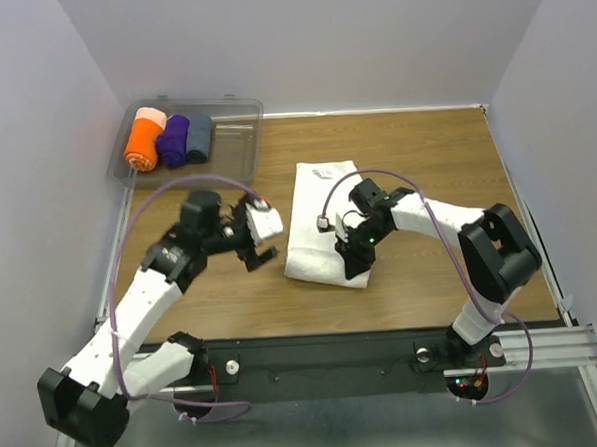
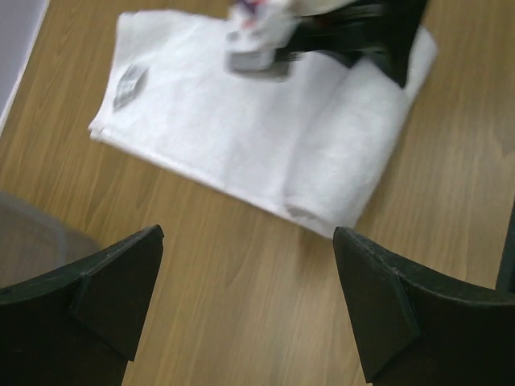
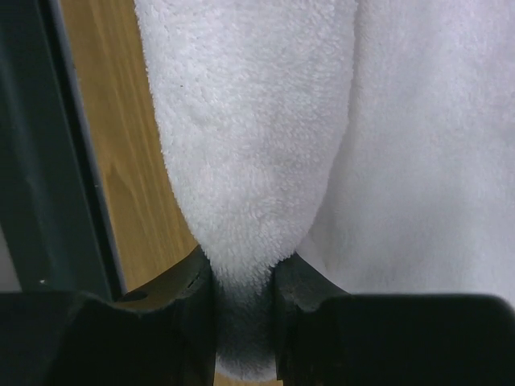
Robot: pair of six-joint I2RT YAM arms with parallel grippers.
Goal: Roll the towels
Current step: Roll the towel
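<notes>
Right claw (image 3: 245,305) is clenched on the right end of the rolled near edge of the white towel (image 3: 249,145). Towel lies centrally on the table (image 1: 436,166), its far part flat. Left claw (image 2: 248,241) hangs released over bare wood, just left of the towel.

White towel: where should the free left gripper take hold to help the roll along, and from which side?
Probably the left end of the rolled near edge, approached from the left side. The right gripper is shut on the white towel at the roll's right end, and the open left gripper faces that free end.
</notes>
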